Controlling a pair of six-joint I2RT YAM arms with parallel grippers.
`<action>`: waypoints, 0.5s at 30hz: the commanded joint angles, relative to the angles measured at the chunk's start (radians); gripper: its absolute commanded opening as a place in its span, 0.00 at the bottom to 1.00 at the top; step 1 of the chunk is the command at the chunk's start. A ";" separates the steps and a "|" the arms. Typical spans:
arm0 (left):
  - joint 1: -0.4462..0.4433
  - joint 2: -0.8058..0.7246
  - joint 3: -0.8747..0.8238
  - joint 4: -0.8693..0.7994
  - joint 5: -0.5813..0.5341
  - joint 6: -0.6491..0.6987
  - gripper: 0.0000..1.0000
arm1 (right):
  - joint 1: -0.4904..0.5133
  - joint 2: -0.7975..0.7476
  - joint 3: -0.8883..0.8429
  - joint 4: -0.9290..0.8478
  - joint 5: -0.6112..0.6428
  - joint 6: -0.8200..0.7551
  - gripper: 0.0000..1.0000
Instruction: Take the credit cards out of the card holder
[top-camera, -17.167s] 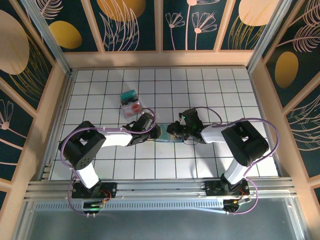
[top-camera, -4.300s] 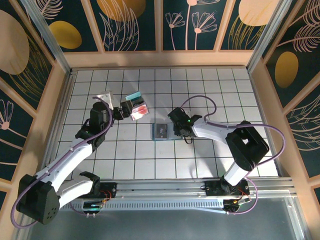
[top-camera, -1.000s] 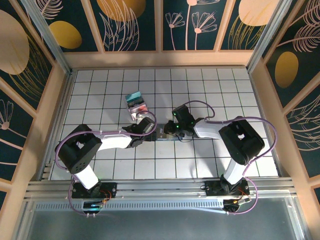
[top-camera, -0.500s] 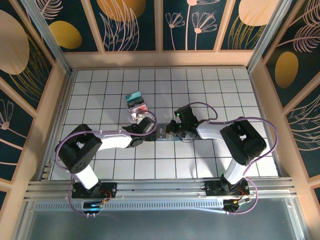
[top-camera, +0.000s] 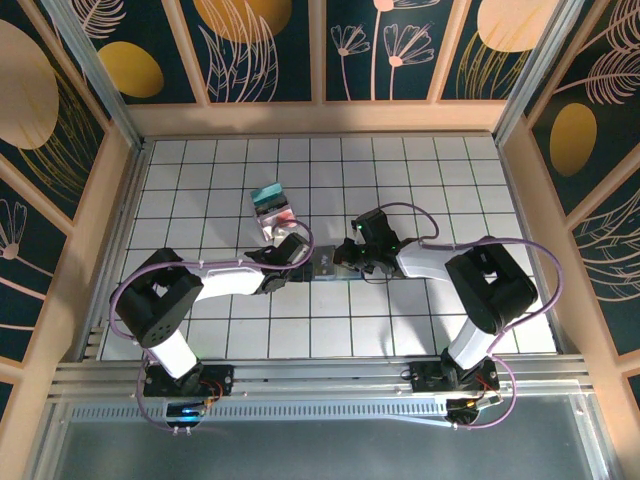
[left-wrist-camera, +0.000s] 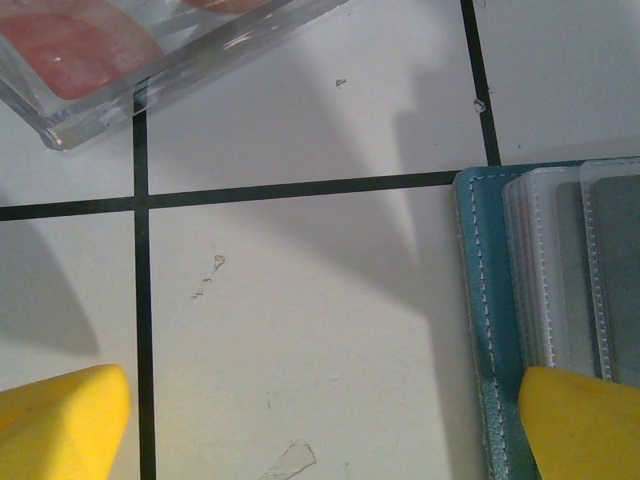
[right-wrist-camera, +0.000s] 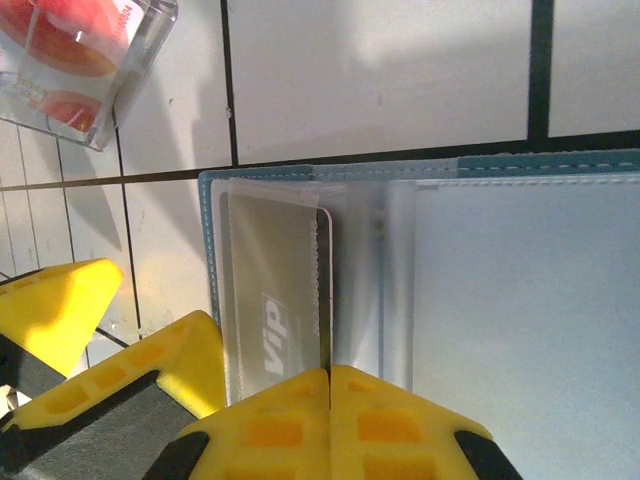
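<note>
While the right gripper has its jaws closed tight at the near edge of the grey VIP card, I cannot tell if they truly pinch it. The card sits just ahead of them, in a clear pocket of the open card holder. The pull should go straight back along the pocket. The left gripper, jaws wide, has one fingertip over the holder's teal edge and should press it onto the worktop.

Both arms are reaching in low toward the middle, forearms lying nearly flat, wrists almost meeting. Left arm is stretching in from the left. Left end effector is sitting wide open, yellow fingers showing at both lower corners of its wrist view. Right arm is angling in from the right. Right end effector is pinching fully closed, pads pressing together.
</note>
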 joint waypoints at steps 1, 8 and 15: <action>-0.008 -0.002 0.021 -0.037 -0.027 -0.020 0.99 | -0.010 -0.033 -0.012 -0.040 0.019 -0.021 0.00; -0.009 0.012 0.026 -0.041 -0.022 -0.010 0.99 | -0.016 -0.045 -0.019 -0.015 -0.008 -0.010 0.00; -0.008 0.022 0.028 -0.043 -0.016 -0.011 0.99 | -0.024 -0.054 -0.039 0.020 -0.029 0.008 0.02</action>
